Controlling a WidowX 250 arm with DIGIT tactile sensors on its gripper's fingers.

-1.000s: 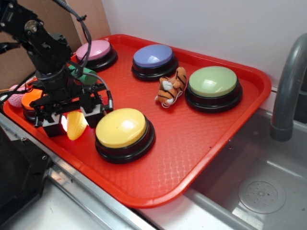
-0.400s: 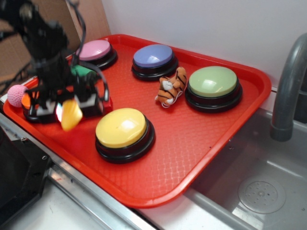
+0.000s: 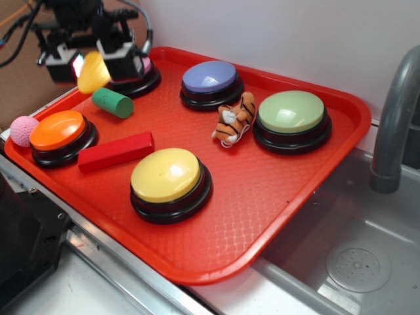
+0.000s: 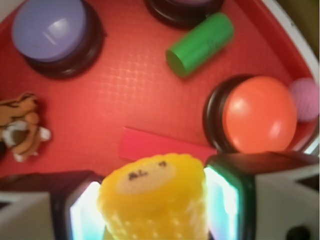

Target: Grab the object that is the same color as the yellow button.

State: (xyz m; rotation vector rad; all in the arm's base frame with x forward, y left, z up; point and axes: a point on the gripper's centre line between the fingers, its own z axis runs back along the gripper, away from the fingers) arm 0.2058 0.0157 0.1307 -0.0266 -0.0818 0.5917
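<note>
- Since a second ago, the tray [image 3: 308, 170] shows a red block [image 3: 115, 151] and orange button [image 3: 60, 130] the arm hid.
- Yellow button [image 3: 166, 173] sits unmoved.
- Gripper [image 3: 92, 62], clenched on the corn [image 3: 92, 72], has risen well above the tray, so the grab looks done.

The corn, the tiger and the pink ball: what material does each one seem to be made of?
Corn: likely molded plastic or rubber, with bumpy kernel rows and a slight sheen. Tiger: seems plush fabric, soft and matte with fuzzy edges. Pink ball: probably knitted or foam, dull and finely textured; too small to be sure.
</note>
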